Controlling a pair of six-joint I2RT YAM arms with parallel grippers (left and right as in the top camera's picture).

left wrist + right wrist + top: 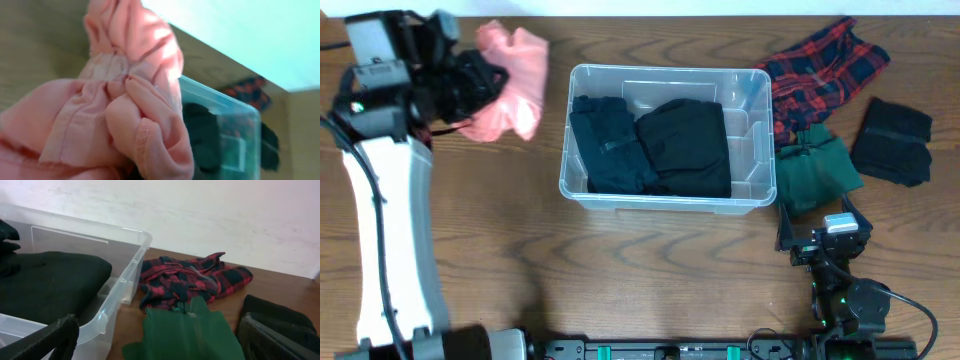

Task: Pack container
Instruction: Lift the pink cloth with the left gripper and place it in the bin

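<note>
The clear plastic container [665, 203] stands mid-table with two folded black garments [685, 145] inside. My left gripper [480, 82] is at the far left, shut on a bunched pink garment [515, 75]. That pink garment [100, 115] fills the left wrist view and hides the jaws; the container [220, 102] shows behind it. My right gripper [825, 235] is open and empty, just in front of a green garment [815, 170]. In the right wrist view the green garment [190, 332] lies between the spread fingers [157, 347], with the container's corner [125, 275] to the left.
A red plaid garment [820, 65] lies right of the container, behind the green one, and shows in the right wrist view [190, 280]. A folded black garment [892, 140] lies at the far right and shows there too [275, 315]. The left arm's white link runs down the left edge.
</note>
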